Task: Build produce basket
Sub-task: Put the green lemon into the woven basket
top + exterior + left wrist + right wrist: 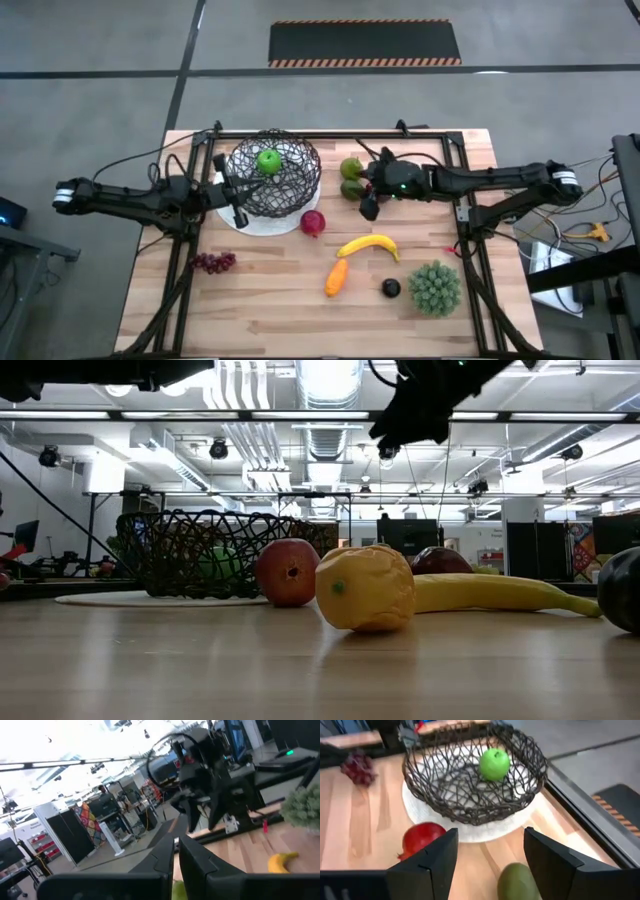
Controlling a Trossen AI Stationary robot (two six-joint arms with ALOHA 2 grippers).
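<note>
The black wire basket [276, 172] stands on a white plate [262, 223] at the far left, with a green apple [494, 763] inside. My left gripper [238, 207] is shut beside the basket's left rim, holding nothing. My right gripper [490, 862] hovers open, high above the table, right of the basket. Below it lies a green pear [518, 881] that it does not touch; a second pear [350, 168] lies behind that one. A red fruit [313, 222], banana [368, 245], orange piece [337, 277], dark plum [391, 289] and purple grapes [213, 262] lie on the table.
A spiky green ball [435, 288] sits at the near right. A black frame [330, 140] runs along the table's far edge and sides. Bare wood lies along the near edge, left of the orange piece.
</note>
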